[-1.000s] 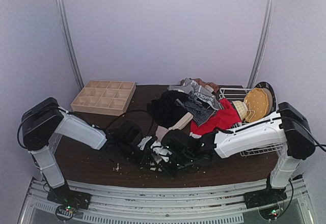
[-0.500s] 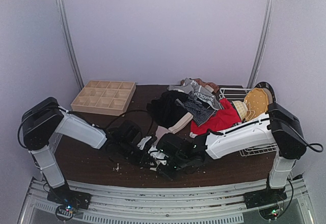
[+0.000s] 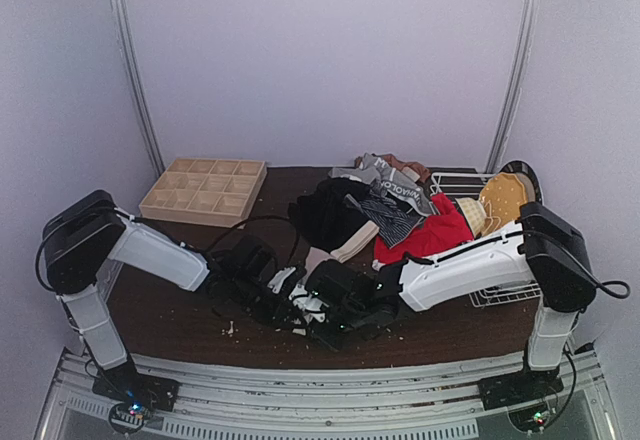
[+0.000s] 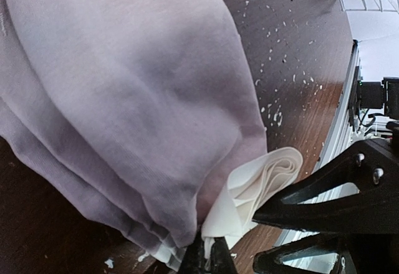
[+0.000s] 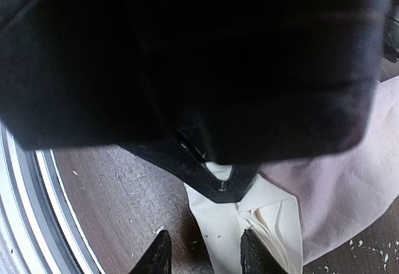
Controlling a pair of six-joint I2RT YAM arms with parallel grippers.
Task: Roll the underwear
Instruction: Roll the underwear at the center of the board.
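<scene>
My left gripper (image 4: 209,256) is clamped tight on the edge of the pale pink briefs (image 4: 124,87), whose length runs straight ahead from its jaws. My right gripper (image 5: 207,254), jaws parted, is nearest the folded end, just ahead.

**Left wrist: cloth pinched at its lower edge**

My left hand (image 4: 206,254) is closed on the lower edge of the pale pink-beige underwear (image 4: 124,87), which drapes in folded layers over the dark, white-flecked bench (image 4: 293,43). Its cream waistband (image 4: 262,180) curls against the right hand (image 4: 265,240), whose black fingers stand apart.
</scene>
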